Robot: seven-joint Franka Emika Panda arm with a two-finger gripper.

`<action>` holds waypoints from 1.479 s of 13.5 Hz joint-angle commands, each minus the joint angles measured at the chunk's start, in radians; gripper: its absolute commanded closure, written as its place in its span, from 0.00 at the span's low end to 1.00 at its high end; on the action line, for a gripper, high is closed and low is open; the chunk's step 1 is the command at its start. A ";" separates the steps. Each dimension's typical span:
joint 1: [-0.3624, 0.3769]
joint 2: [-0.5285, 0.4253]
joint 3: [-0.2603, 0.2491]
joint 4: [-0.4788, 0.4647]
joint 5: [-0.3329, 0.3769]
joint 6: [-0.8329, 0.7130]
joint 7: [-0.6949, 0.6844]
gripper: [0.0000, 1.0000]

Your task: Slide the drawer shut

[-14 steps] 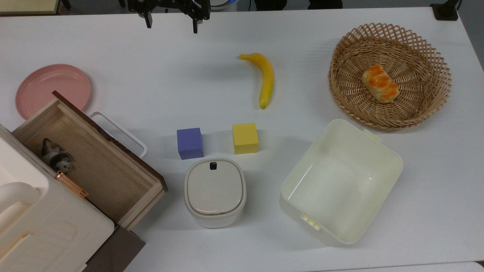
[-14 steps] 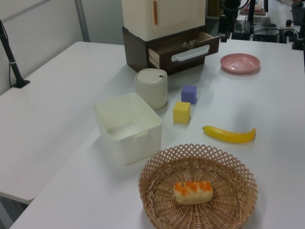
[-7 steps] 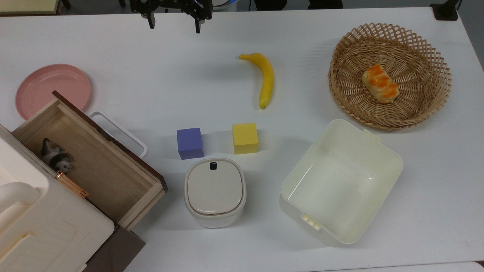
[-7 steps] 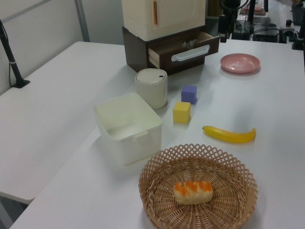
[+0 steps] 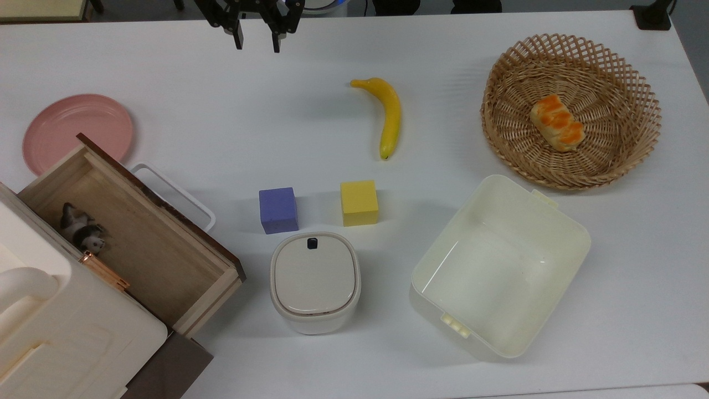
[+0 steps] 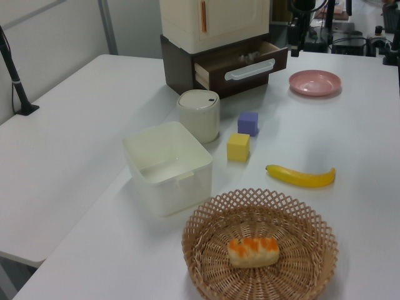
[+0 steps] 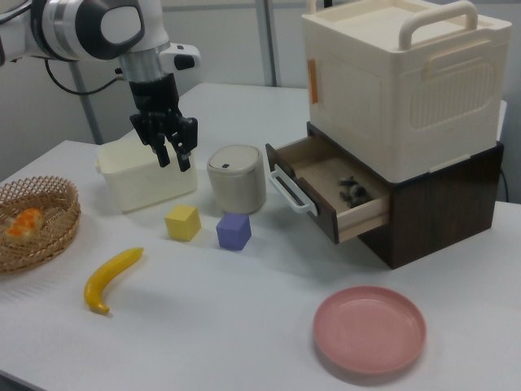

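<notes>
Gripper [image 5: 256, 43]: hanging over bare table at the top view's far edge, fingers parted a little with nothing between them; in the right view [image 7: 173, 153] it floats above the cream bin, holding nothing
Drawer [image 5: 141, 238]: pulled well out of the dark cabinet at the top view's left, dark front panel angled toward the middle of the table; small dark-and-white object lying inside near the back; white handle [image 5: 176, 194] sticks out from the front
Gap: gripper and drawer are well apart, so I'd say this is the approach and no push has started
Neighbours: pink plate [image 5: 76, 130] sits just beside the drawer's far corner; purple cube [image 5: 278, 209] and lidded white container [image 5: 314, 281] are near the front
How I'd do it: come down in front of the panel, put the fingers flat against it near the handle's middle, then push straight along the drawer's slide; pushing off-centre could jam it
Watch out: keep clear of the plate and the cube on the way in
</notes>
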 commanded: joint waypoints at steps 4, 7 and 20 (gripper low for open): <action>0.007 -0.018 -0.004 -0.023 0.023 -0.013 -0.025 0.90; 0.007 -0.018 -0.004 -0.023 0.023 -0.016 -0.037 1.00; -0.101 0.129 -0.007 0.034 0.017 0.096 0.211 1.00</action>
